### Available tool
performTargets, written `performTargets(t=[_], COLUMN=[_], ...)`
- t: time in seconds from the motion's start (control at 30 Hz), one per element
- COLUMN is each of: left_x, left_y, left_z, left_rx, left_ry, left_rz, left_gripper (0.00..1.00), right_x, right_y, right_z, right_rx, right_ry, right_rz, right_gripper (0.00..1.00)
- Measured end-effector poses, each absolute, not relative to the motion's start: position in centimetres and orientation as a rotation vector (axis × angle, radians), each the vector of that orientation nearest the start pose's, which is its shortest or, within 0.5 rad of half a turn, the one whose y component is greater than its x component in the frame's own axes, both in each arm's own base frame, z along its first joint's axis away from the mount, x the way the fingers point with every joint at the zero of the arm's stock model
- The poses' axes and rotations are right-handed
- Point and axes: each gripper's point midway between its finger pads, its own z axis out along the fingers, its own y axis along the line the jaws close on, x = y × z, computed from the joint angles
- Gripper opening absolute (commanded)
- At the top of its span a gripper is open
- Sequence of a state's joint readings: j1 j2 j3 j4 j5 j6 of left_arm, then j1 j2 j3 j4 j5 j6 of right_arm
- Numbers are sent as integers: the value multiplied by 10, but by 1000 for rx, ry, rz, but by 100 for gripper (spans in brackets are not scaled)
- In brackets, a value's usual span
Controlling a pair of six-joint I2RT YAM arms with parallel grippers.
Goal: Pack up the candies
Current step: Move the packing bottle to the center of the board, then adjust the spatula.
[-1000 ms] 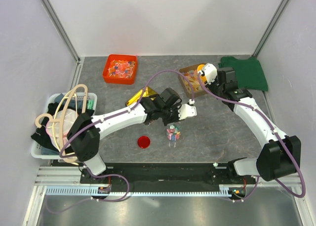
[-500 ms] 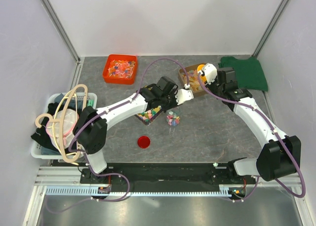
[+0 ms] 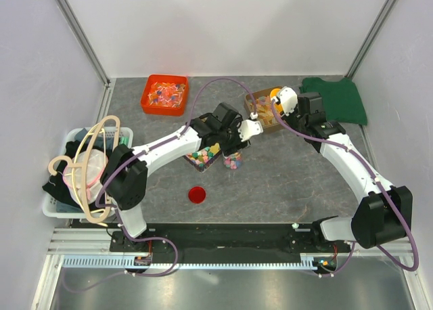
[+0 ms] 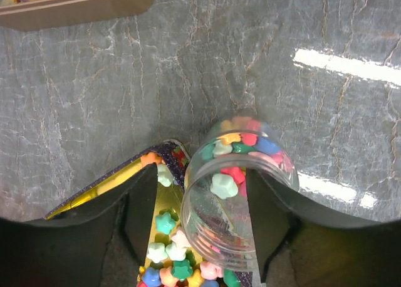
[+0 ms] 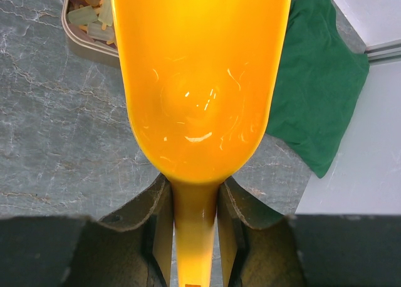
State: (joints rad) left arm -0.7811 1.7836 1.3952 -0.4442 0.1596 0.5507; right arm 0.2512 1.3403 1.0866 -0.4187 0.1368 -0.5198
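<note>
The candies are small star-shaped sweets in mixed colours. Some lie in a gold-lined tray (image 3: 203, 156) (image 4: 113, 187), and more fill the bottom of a clear jar (image 3: 233, 162) (image 4: 235, 205) that stands right beside it. My left gripper (image 3: 235, 149) (image 4: 200, 180) is open and straddles the jar's left rim. The right finger (image 4: 269, 218) is over the jar's mouth, and a gap shows beside the left one. My right gripper (image 3: 277, 101) (image 5: 194, 230) is shut on the handle of an orange scoop (image 5: 200, 67), which hangs empty by the brown tray (image 3: 260, 110).
An orange-red tray (image 3: 164, 95) of wrapped sweets sits at the back left. A round red lid (image 3: 197, 194) lies in front of the jar. A white basket (image 3: 81, 168) with clothes and hangers stands at the left, and a green cloth (image 3: 336, 99) (image 5: 319, 86) lies at the back right.
My left arm shifted a little toward the back, uncovering candies in the tray, which lies beside the jar. Its jaws have opened and moved over the jar's left rim. The right arm has not moved.
</note>
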Motion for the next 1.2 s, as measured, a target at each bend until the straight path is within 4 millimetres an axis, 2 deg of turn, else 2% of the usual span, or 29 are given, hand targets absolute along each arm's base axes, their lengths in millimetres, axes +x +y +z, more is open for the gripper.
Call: performTargets(t=[0.13,0.33,0.4,0.53,0.7,0.9,1.03,1.2], left_x=[341,374,378,377,386,397,393,380], left_y=[-328,-297,-291,-293,-289,-283,-289,-297], left_z=[140,196,210,225,249,282,288,279], left_rx=[1473,1269,1231,1190,1111,1025,1015,1028], left_ry=[1868,1851,1836,1825,1836,1817,1821,1853], left_rz=[-332,-396,-408,-474,-613,-808,-938,-1070], left_gripper=[72,79,81,85,88,89,89,88], right_x=[380,380,380,371,355,338,331,332], right_y=[52,56,58,70,100,152,179,184], right_z=[186,185,185,187,203,199,185,176], right_rx=[-780,-791,-796,-844,-947,-1141,-1244,-1270], right_ry=[2113,2109,2107,2086,2001,1932,1921,1936], right_rz=[-293,-268,-259,-173,-84,-28,-33,-62], right_gripper=[0,0,0,0,0,0,0,0])
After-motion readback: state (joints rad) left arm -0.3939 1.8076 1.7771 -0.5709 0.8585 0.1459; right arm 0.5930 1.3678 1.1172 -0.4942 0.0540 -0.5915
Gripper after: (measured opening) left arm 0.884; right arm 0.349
